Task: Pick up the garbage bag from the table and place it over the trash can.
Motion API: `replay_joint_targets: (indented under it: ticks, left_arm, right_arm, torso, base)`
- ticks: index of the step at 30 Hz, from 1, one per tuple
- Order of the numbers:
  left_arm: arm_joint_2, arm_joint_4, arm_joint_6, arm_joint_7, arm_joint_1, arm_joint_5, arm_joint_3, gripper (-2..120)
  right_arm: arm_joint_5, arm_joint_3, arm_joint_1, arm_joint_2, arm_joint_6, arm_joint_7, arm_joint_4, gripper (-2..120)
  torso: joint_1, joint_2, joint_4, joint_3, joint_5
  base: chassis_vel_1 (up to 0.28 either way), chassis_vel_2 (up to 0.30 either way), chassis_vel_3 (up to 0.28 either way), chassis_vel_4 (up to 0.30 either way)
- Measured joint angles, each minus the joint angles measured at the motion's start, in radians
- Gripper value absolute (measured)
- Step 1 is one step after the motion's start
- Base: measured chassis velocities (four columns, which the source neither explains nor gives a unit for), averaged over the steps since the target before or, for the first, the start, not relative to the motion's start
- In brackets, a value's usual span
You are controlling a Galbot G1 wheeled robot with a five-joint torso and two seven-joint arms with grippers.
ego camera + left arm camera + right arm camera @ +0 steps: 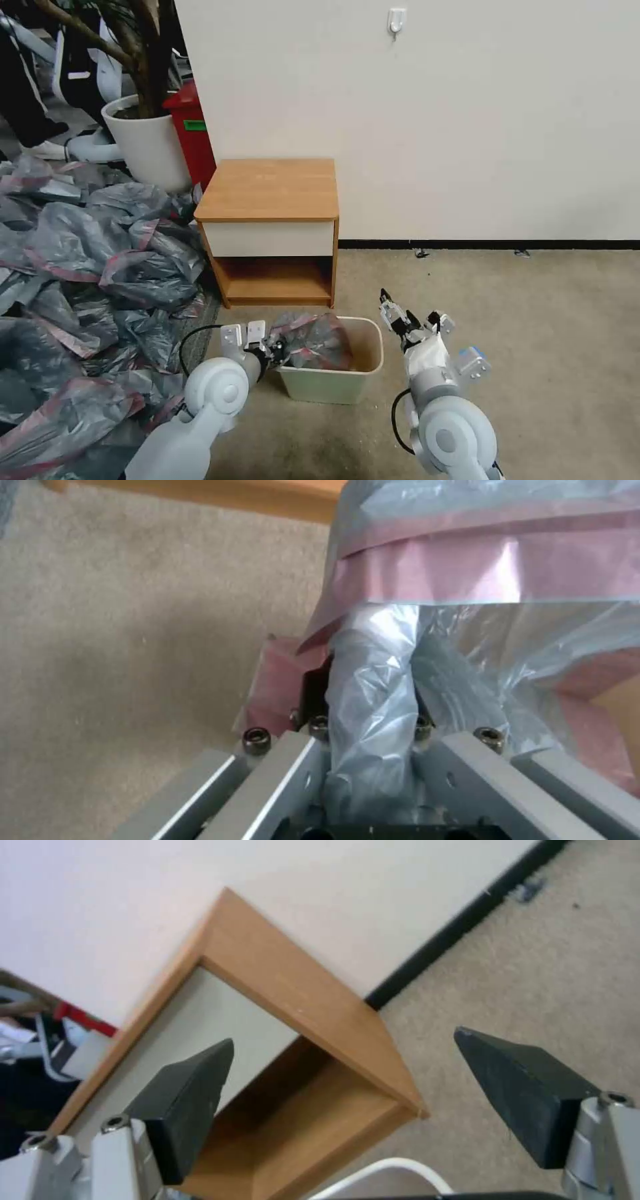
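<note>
The surface (270,190) is bare on top: the bag (319,341) is off it and sits bunched in the left half of the can (333,385), not yet spread over the rim. The left pincer (275,350) pinches a fold of it at the can's left rim. The right pincer (395,315) hangs spread just beside the right rim, holding nothing. The bag's mouth is probably not open yet. Carpet right of the can lies free; a heap of bags (80,267) crowds the left.
</note>
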Motion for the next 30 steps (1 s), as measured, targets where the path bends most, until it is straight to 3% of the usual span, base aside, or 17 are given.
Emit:
replay_joint_targets:
  ticks: [6, 7, 10, 15, 17, 24, 30]
  left_arm:
    - [0.008, -0.013, 0.0, 0.063, 0.004, 0.004, -0.045, 3]
    - [0.017, -0.016, 0.0, 0.092, 0.007, 0.009, -0.059, 3]
    - [0.037, -0.027, 0.0, 0.124, 0.016, 0.014, -0.079, 3]
    - [0.045, -0.038, 0.0, 0.133, 0.022, 0.014, -0.091, 3]
    - [0.047, -0.048, 0.0, 0.134, 0.028, 0.018, -0.097, 3]
    - [0.055, -0.075, 0.0, 0.142, 0.052, 0.042, -0.102, 3]
    - [0.06, -0.093, 0.0, 0.145, 0.064, 0.046, -0.106, 3]
  right_arm:
    - [-0.019, -0.012, -0.002, -0.043, -0.009, -0.04, 0.039, 90]
    - [-0.034, -0.019, -0.002, -0.071, -0.011, -0.073, 0.051, 96]
    - [-0.074, -0.04, -0.013, -0.16, -0.011, -0.191, 0.063, 99]
    - [-0.096, -0.097, -0.006, -0.268, -0.023, -0.297, 0.068, 99]
    - [-0.071, -0.174, 0.04, -0.344, -0.068, -0.328, 0.075, 99]
    - [0.006, -0.311, 0.218, -0.419, -0.153, -0.252, 0.009, 99]
    - [0.105, -0.362, 0.318, -0.428, -0.201, -0.186, -0.048, 99]
  torso:
    - [0.0, 0.0, 0.0, 0.0, 0.0]
    - [0.0, 0.0, 0.0, 0.0, 0.0001]
    - [0.0, 0.0, 0.0, 0.0, 0.0001]
    - [0.0, 0.0, -0.0001, 0.0, 0.0]
    - [0.0, 0.0, -0.0001, 0.0, 0.0]
    - [0.0, 0.0, 0.0002, 0.0, 0.0]
    - [0.0, 0.0, 0.0001, 0.0, 0.0]
  base:
    - [0.0, 0.0, 0.0, 0.0]
    - [0.0, 0.0, 0.0, 0.0]
    - [0.0, 0.0, 0.0, 0.0]
    - [0.0, 0.0, 0.0, 0.0]
    - [0.0, 0.0, 0.0, 0.0]
    - [0.0, 0.0, 0.0, 0.0]
    - [0.0, 0.0, 0.0, 0.0]
